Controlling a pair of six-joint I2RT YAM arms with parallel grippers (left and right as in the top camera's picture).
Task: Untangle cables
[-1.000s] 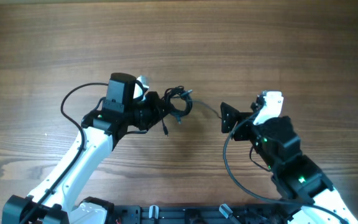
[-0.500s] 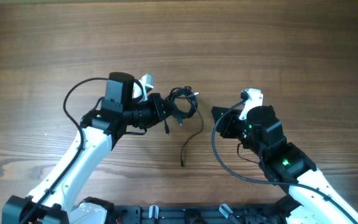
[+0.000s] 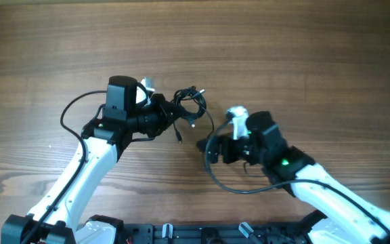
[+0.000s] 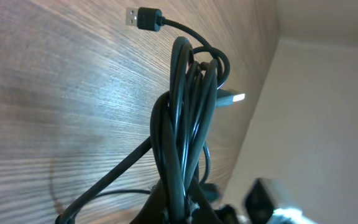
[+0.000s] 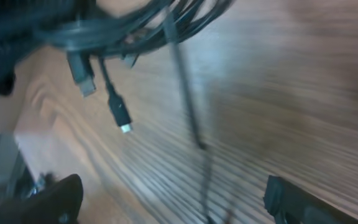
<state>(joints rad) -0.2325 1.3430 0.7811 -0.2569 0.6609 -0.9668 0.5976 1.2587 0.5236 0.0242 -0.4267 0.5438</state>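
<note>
The cables form one tangled black bundle [image 3: 189, 105] left of the table's middle. My left gripper [image 3: 170, 114] is shut on it and holds it off the wood. In the left wrist view the bundle [image 4: 188, 124] rises from my closed fingers [image 4: 166, 208], with a USB plug [image 4: 143, 15] at the top and a pale plug [image 4: 232, 98] to the right. My right gripper [image 3: 207, 150] is open just below and right of the bundle. In the right wrist view one loose strand [image 5: 188, 112] hangs between the wide-apart fingers [image 5: 61, 199]. Two plugs [image 5: 123, 119] dangle beside it.
Brown wooden tabletop [image 3: 303, 54] all round. The thicker black arm wires loop beside each arm: one by the left arm [image 3: 70, 112], one under the right arm [image 3: 229, 186]. A black rail [image 3: 195, 234] runs along the front edge.
The strand stretched to my right gripper came free and dropped. My right gripper moved left to just under the bundle. My left gripper shifted slightly left and back with the bundle.
</note>
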